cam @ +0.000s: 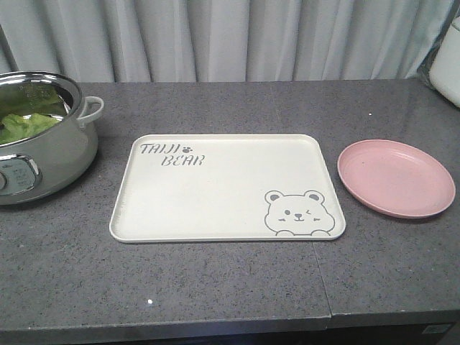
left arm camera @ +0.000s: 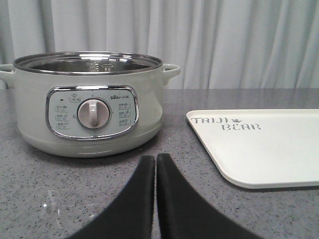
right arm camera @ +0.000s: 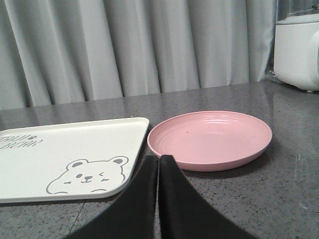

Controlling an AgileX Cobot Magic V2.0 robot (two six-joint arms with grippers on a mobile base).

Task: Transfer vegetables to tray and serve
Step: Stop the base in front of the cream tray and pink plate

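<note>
Lettuce leaf (cam: 26, 123): bright green and crinkly, lying inside the pot (cam: 54, 154) at the left end of the counter (cam: 215, 287), left of the tray (cam: 223, 183).
Pot: round, with a pale grey-green body, a shiny steel rim and lining, loop handles, and a round dial (left arm camera: 93, 113) in a chrome-edged panel.
Tray: cream-white and smooth, a rectangle with rounded corners and a low raised rim (grey "TAIJI BEAR" lettering in one corner, a winking bear in the opposite one). It lies flat between the pot and the plate (cam: 395, 177).
Plate: round, pink and shallow, with faint concentric rings inside.
Counter: dark grey, speckled and stone-like.
Left gripper (left arm camera: 155, 159): two black, matte, curved fingers closed to a hairline slit, holding nothing, pointing at the pot.
Right gripper (right arm camera: 159, 160): the same black fingers, closed and holding nothing, pointing between the tray and the plate.
Curtain (cam: 237, 36): pale grey cloth in vertical folds.
</note>
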